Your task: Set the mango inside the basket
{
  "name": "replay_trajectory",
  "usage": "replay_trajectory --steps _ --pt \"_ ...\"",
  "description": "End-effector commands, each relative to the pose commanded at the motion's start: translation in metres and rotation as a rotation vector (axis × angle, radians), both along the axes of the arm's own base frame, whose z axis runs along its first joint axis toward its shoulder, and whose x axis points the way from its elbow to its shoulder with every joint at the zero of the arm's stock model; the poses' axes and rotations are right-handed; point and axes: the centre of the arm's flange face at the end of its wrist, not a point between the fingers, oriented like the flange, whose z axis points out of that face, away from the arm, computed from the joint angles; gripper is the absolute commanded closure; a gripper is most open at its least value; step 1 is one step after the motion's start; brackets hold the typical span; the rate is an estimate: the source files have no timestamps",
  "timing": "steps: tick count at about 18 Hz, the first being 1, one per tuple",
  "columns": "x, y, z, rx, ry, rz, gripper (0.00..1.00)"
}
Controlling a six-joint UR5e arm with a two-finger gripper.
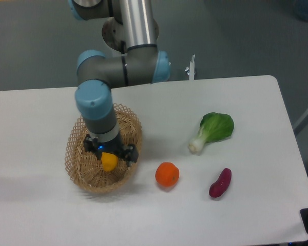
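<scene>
The mango (109,161) is a yellow-orange fruit; only part of it shows, low inside the oval woven wicker basket (74,154) at the table's left-centre. My gripper (109,156) points straight down into the basket, right over the mango. Its black fingers (131,153) stand spread to either side of the fruit with a small gap, so it looks open. The blue-grey wrist hides the back of the basket and the rest of the mango.
A round orange (167,174) lies just right of the basket. A purple eggplant (220,183) lies further right. A green bok choy (212,130) lies behind them. The table's front edge is near the bottom.
</scene>
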Motion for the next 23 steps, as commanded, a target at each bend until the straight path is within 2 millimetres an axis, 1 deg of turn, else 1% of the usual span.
replay_trajectory --steps 2,3,5,8,10,12,13,16,20,21,23 --pt "-0.025 -0.010 0.013 0.005 0.030 0.015 0.00" --pt "-0.034 -0.014 0.017 0.002 0.038 0.008 0.00" --pt "-0.058 -0.032 0.034 0.002 0.055 0.009 0.00" --pt "-0.077 -0.059 0.054 -0.034 0.068 -0.081 0.00" --pt "-0.092 -0.084 0.073 -0.066 0.069 -0.148 0.00" --pt "-0.097 -0.102 0.092 -0.087 0.084 -0.233 0.00" --pt "-0.103 -0.115 0.102 -0.093 0.091 -0.265 0.00" --pt "-0.115 -0.143 0.122 -0.113 0.114 -0.341 0.00" --pt "-0.133 -0.168 0.136 -0.102 0.133 -0.391 0.00" --pt "-0.139 -0.173 0.137 -0.087 0.129 -0.390 0.00" --pt "-0.143 -0.178 0.137 -0.080 0.125 -0.380 0.00"
